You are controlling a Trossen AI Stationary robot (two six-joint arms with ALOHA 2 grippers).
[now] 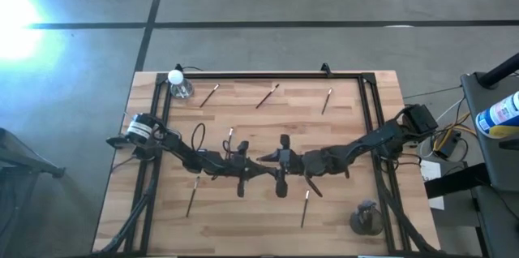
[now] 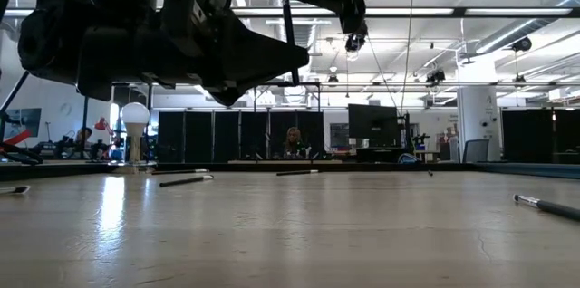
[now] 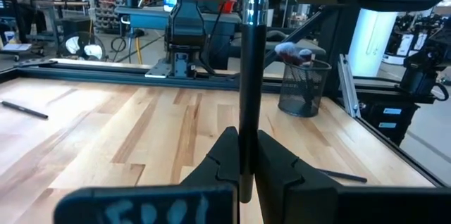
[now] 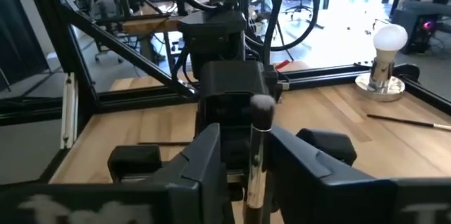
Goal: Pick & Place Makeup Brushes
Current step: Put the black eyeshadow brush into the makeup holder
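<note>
The two arms meet nose to nose over the middle of the table point(image 1: 243, 225). The left gripper point(image 3: 244, 143) is pinched tight on a makeup brush point(image 3: 246, 76). It grips the dark handle low down, and the silver ferrule stands clear beyond the tips. The brush's other end reaches into the right gripper point(image 4: 250, 146), which faces the left one. A small rounded bristle head point(image 4: 261, 104) sits just past that gripper's tips. Whether the right gripper has actually closed on the brush I cannot tell (from where I stand it could go either way).

The rest of the brushes lie flat on the wood, one partly under the left gripper, the others well apart from the pair of grippers. Three point(image 1: 268, 96) are strung out on the far side of them, toward the back rail. One point(image 1: 192, 197) lies on the near side, below the left arm. Another point(image 1: 306, 207) lies on the near side below the right arm.

A dark mesh cup point(image 3: 304, 86) stands off behind the right gripper, near the front corner, with something pinkish poking out of it. A round white light bulb on a silvery metal stand sits at the far corner behind the left gripper.
</note>
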